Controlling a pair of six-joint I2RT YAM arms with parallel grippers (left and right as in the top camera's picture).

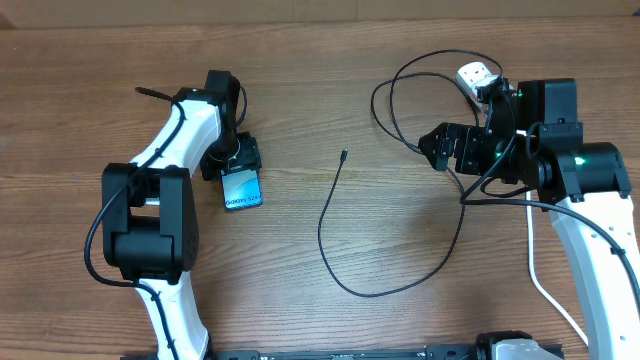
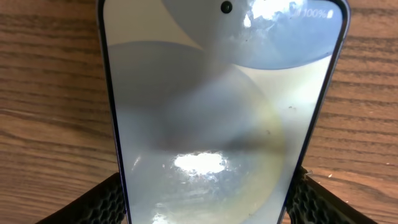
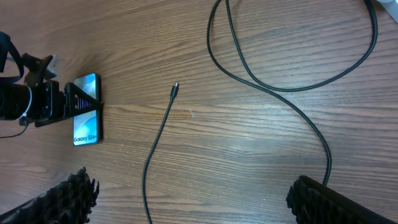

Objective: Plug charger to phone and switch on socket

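Firmly on the phone (image 1: 242,189), left tool (image 1: 238,165), arm far forward; right tool (image 1: 438,148) wide open.

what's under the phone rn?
Wood table shows all around the phone; the left gripper clamps its edges. Whether it rests flat or is lifted is hidden by the phone itself.
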